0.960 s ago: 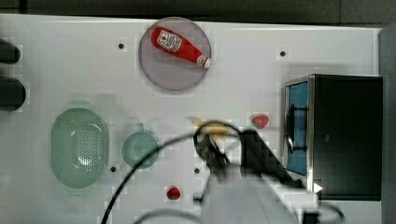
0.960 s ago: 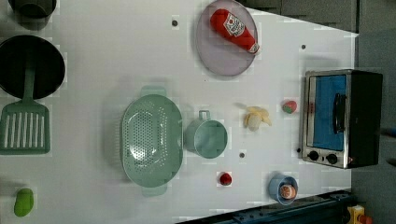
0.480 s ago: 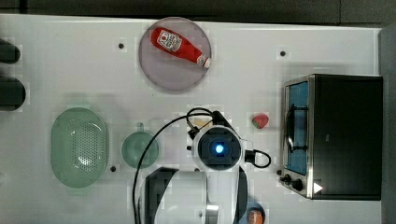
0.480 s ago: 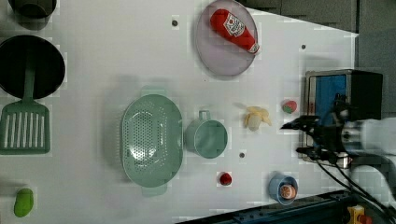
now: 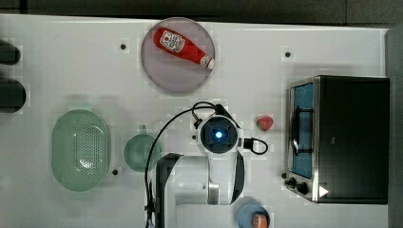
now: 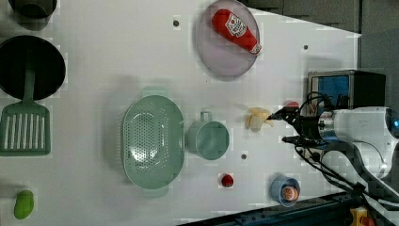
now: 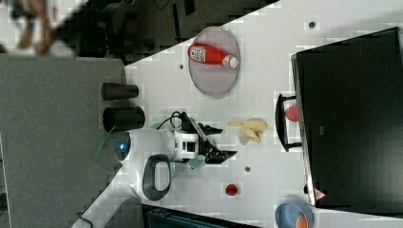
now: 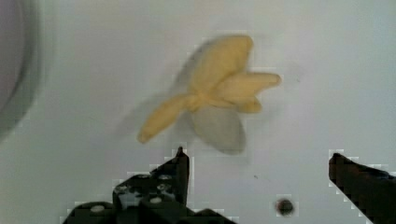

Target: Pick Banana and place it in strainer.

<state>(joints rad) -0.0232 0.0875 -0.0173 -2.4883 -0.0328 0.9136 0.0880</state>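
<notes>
The arm hides the banana [image 6: 258, 119] in the top view, while the left view shows the gripper [image 6: 284, 126] spread wide beside it and the strainer [image 6: 151, 141] empty.

Lab w/ mock kitchen: toy oven [image 5: 349, 137], ketchup [image 5: 184, 46], white table [image 5: 71, 61].

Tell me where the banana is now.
In the left view the banana lies on the white table, between the green cup and the toaster oven.

White tabletop [image 5: 309, 42] with small dark holes, evenly lit. Grey floor [image 7: 47, 123] lies beside it in the right view. Dark strip [image 5: 190, 7] borders the top view's upper edge.
</notes>
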